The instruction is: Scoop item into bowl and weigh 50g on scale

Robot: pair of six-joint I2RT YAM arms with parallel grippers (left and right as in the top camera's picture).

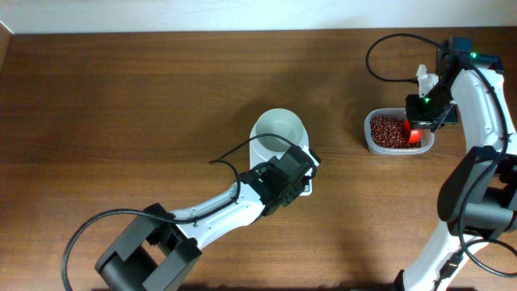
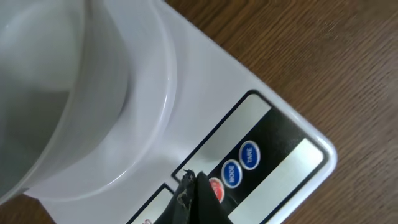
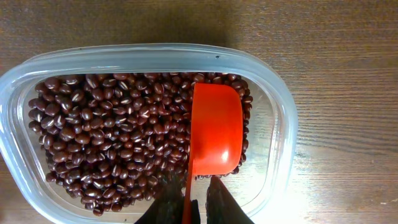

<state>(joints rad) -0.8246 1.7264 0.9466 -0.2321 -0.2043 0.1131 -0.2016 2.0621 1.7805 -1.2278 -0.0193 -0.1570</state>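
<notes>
The right gripper (image 3: 186, 200) pinches the handle of a red scoop (image 3: 215, 127) lying on the beans (image 3: 112, 143) in a tub (image 3: 281, 124) near the table's (image 1: 121, 97) right edge, while the closed left gripper (image 2: 194, 186) is at the buttons of the mid-table scale (image 2: 205, 93) bearing the bowl (image 1: 279, 128).

I am seeing bare table (image 1: 161, 97) lying open between the scale (image 2: 205, 106) and the tub (image 1: 367, 133), giving a gripper free passage. My left gripper (image 2: 194, 183) is crowding the scale's button edge beside the bowl (image 1: 265, 123); the red scoop (image 3: 214, 130) is occupying the tub's right half, over the beans (image 3: 106, 130).
</notes>
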